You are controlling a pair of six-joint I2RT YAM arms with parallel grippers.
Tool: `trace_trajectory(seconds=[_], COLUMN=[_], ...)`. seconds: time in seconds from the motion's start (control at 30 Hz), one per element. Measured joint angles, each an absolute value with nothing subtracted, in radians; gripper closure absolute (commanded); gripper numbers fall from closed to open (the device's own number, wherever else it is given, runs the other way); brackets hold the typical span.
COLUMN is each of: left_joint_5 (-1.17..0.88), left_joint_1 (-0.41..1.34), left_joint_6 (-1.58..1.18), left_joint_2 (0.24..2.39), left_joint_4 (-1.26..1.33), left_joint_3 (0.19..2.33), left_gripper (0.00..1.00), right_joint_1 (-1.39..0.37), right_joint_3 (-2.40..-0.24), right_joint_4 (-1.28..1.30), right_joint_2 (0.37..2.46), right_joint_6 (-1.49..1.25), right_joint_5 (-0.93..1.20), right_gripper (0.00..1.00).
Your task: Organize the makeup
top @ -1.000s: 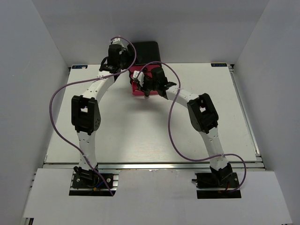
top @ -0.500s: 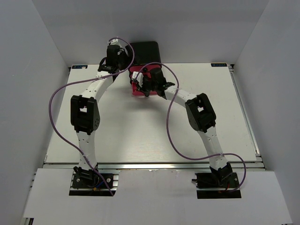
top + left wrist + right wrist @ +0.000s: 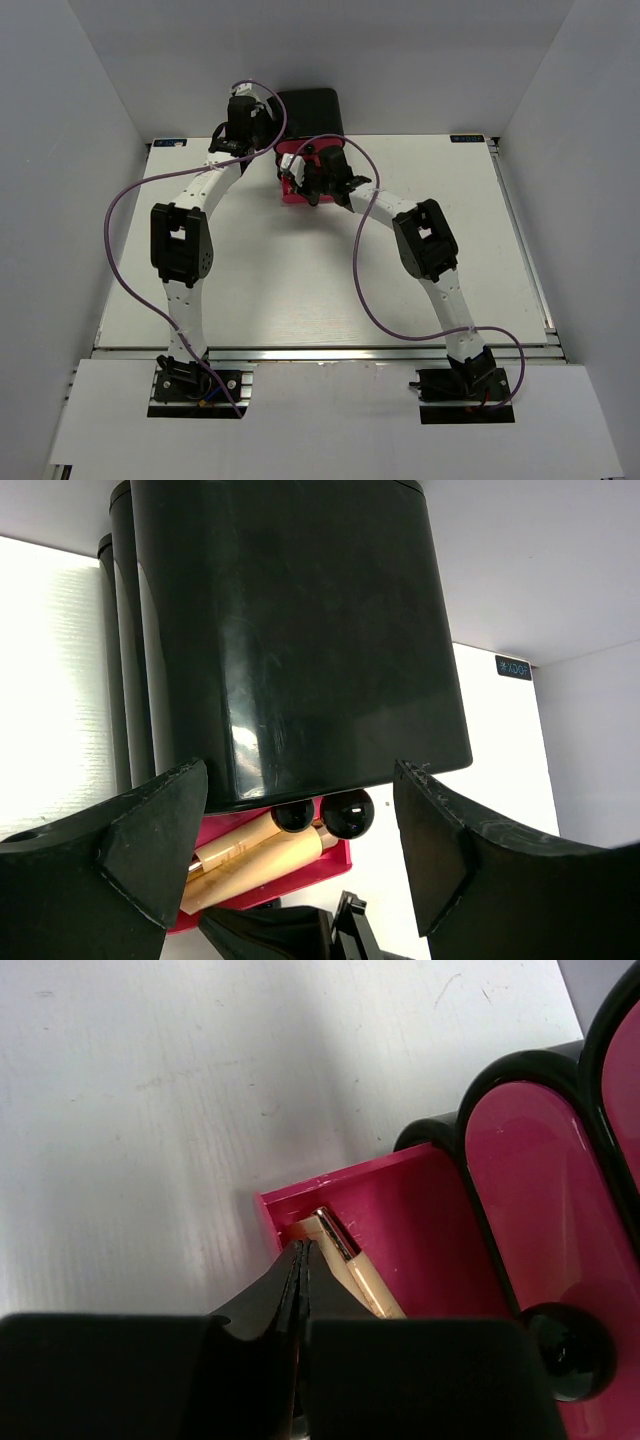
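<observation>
My R pincer (image 3: 301,1260) is pinched shut and empty, tips at the beige stick (image 3: 368,1285) in the open pink drawer (image 3: 420,1210), far edge of tabletop (image 3: 300,280). L pincer (image 3: 300,825) is wide around the black box (image 3: 290,630). Best: steady box w/ L, push drawer in straight.

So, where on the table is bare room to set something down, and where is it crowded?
Free: the wide patch of table between left arm and right arm; the strip right of the right arm; the strip left of the left arm. Crowded: far centre, where black box, open pink drawer, left gripper and right gripper meet.
</observation>
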State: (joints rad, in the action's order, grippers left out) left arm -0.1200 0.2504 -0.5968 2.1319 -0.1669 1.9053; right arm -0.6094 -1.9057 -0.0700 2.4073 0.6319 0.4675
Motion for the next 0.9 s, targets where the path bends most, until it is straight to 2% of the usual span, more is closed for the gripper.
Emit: trace_trajectory(seconds=[0.63, 0.9], left_joint_5=[-0.120, -0.120], left_joint_1=[0.250, 0.250], left_joint_6=[-0.603, -0.603], left_joint_2=[2.132, 2.132], left_joint_4=[-0.165, -0.164], left_joint_3=[1.905, 1.905], left_gripper=[0.16, 0.16], right_joint_1=[-0.609, -0.598], right_joint_3=[-2.012, -1.690], right_joint_4=[-0.054, -0.165], right_joint_2=[2.492, 2.260], right_joint_6=[0.634, 0.636], right_joint_5=[0.347, 0.527], right_gripper=[1.00, 0.97])
